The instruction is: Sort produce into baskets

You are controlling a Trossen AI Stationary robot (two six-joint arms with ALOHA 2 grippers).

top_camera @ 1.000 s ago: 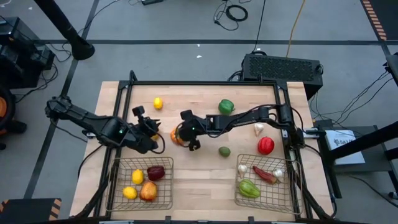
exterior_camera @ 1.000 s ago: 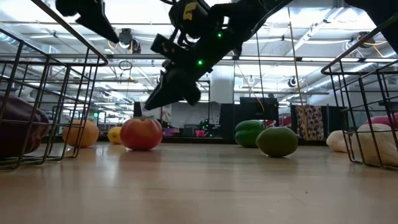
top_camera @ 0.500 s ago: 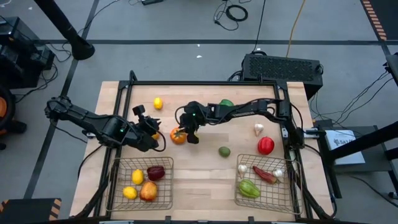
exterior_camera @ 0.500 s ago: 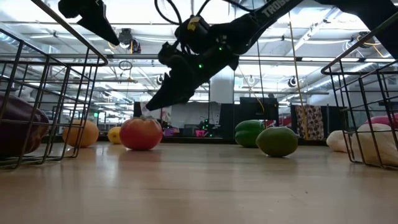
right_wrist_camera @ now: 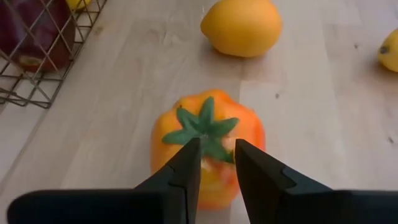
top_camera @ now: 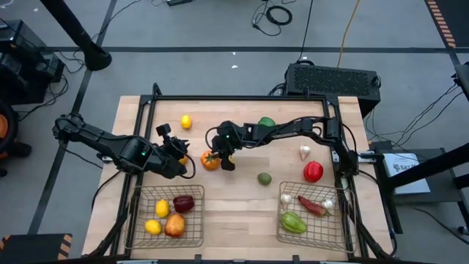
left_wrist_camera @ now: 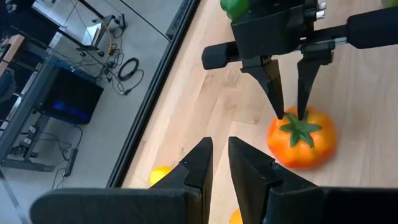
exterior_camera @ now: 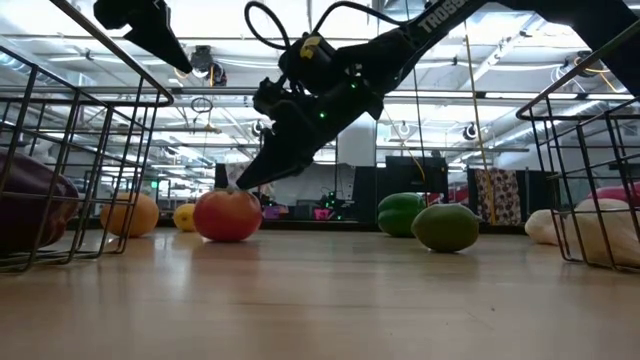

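Observation:
An orange-red tomato-like piece of produce [top_camera: 209, 160] with a green calyx sits on the table left of centre. My right gripper [left_wrist_camera: 290, 114] slants down onto its top, its fingers narrowly apart astride the calyx centre. My left gripper [left_wrist_camera: 221, 158] hovers just left of the piece, shut and holding nothing. The left basket [top_camera: 139, 220] holds lemons, a dark red piece and an apple. The right basket [top_camera: 341, 220] holds a green pepper, a chili and garlic bulbs. My right gripper's two fingertips [left_wrist_camera: 278, 111] stand on the green calyx [right_wrist_camera: 202, 127] at the top of the tomato-like piece, one on each side of its centre. They slant down from the table's far right. Whether they pinch the stalk, I cannot tell. The piece rests upright on the table.
Loose on the table lie a lemon [top_camera: 186, 122], a green pepper [top_camera: 267, 125], a garlic bulb [top_camera: 305, 152], a red apple [top_camera: 313, 171] and a small green fruit [top_camera: 264, 178]. An orange [exterior_camera: 132, 213] sits under my left arm. Bare wood lies between the baskets.
My right gripper has rolled about its own axis and sunk toward the tomato-like piece. Its fingertips, a second ago above and beside the piece, now stand on the calyx. The piece has stayed in place.

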